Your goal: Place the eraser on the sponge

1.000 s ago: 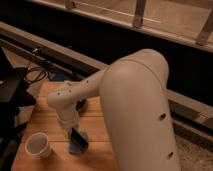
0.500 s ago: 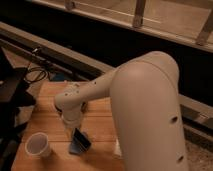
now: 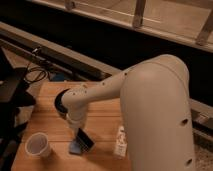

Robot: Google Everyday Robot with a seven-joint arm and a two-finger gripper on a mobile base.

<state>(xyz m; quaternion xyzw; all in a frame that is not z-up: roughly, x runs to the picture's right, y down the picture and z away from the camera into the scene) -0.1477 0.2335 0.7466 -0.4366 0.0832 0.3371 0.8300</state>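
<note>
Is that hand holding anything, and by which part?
Cannot tell: the hand sits at the upper end of the tilted eraser, over the sponge.

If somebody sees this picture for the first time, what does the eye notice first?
The big white robot arm fills the right half and bends down to the wooden table. Its claw is right at the black eraser, which is tilted over the light blue sponge near the front edge. A white cup stands left of them in the picture.
</note>
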